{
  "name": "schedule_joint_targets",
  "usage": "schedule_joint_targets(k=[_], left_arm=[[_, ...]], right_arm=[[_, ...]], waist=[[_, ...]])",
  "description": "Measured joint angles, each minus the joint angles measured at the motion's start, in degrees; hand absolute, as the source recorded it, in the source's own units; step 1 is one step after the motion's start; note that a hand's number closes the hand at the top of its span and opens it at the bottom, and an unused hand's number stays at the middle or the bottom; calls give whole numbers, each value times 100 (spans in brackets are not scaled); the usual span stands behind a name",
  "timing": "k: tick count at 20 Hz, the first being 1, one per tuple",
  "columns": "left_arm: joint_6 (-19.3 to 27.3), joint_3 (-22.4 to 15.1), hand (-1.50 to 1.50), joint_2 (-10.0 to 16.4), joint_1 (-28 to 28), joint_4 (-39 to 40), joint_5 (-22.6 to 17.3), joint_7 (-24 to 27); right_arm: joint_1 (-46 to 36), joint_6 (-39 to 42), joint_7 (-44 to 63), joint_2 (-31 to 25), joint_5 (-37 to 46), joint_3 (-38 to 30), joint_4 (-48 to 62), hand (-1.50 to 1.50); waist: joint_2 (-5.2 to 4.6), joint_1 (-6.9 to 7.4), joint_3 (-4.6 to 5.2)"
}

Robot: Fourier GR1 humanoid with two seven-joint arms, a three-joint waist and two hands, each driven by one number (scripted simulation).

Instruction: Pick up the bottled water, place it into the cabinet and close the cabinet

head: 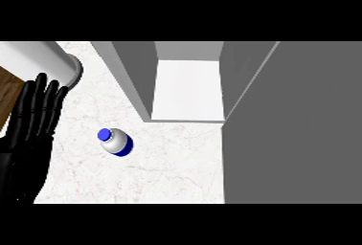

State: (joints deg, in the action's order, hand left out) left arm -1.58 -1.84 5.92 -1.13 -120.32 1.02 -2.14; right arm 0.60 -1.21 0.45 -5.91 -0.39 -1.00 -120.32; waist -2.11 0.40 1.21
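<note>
The bottled water [115, 142], a clear bottle with a blue cap and blue base, stands upright on the white marble counter [170, 167]. The grey cabinet [188, 91] stands just beyond it, open toward me, its white shelf bare. Its open door [297, 124] fills the right side of the view. My left hand [32, 119] rests at the left edge, fingers straight and pointing up, a short way left of the bottle and apart from it. My right hand does not show.
A white cylindrical object is at the top left, with wooden floor [8, 83] beside it. The cabinet's grey left wall [130, 76] rises beyond the bottle.
</note>
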Motion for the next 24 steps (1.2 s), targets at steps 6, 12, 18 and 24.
schedule_joint_targets(k=[6,12,18,24], left_arm=[[-1260,166,-150,440,-240,460,-1319,455],[-2432,267,-150,1067,44,941,-2836,-192],[-3069,704,-150,1590,394,914,-3860,-615],[-3278,992,-150,1693,700,810,-3976,-785]], right_arm=[[151,91,-48,76,-87,173,-306,-150],[907,338,748,175,-646,614,-729,-150],[1843,467,1242,140,-869,884,-1701,-150],[2726,646,940,216,-660,1310,-1996,-150]], waist=[[160,-103,-85],[205,-125,-108],[225,-81,-117],[229,-80,-121]])
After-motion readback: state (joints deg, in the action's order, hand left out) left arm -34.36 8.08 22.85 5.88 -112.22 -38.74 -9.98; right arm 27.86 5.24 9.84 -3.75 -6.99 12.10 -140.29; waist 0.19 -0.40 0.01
